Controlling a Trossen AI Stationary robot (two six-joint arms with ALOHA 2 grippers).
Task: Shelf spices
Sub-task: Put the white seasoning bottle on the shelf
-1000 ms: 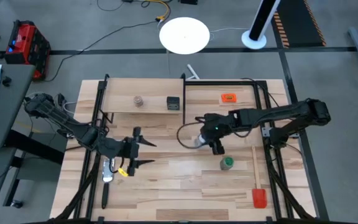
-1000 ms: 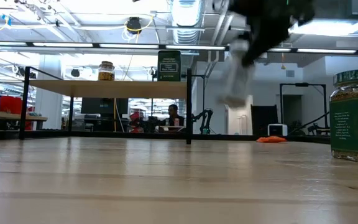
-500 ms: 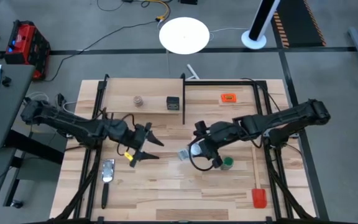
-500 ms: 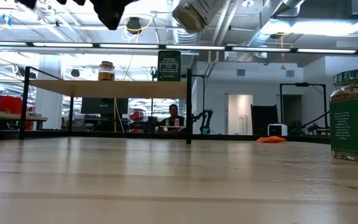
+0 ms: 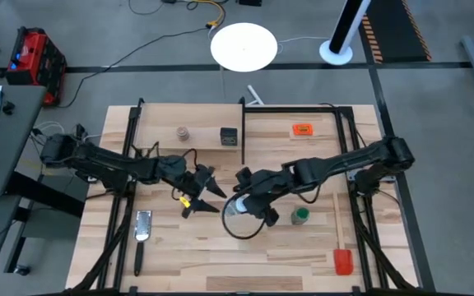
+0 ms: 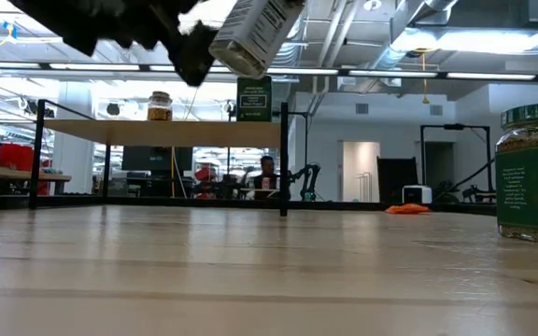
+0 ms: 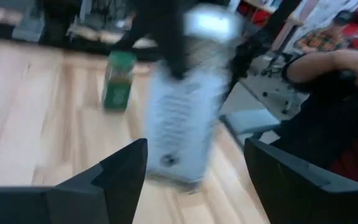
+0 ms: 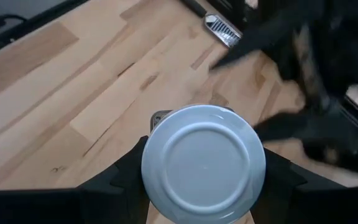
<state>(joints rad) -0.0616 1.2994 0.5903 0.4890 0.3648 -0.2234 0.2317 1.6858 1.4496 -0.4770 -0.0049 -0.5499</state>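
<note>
Up top, a clear jar with white lid (image 6: 257,35) hangs tilted in the air, label side showing, a dark gripper (image 6: 171,42) just beside it on the left. Far back, the shelf (image 6: 162,132) carries the brownish jar (image 6: 160,106) and, to its right, the black cube-like tin (image 6: 254,99). Near right, the green-lidded jar (image 6: 532,174) stands upright on the table (image 6: 250,271). A flat orange tag (image 6: 407,209) lies far off.
</note>
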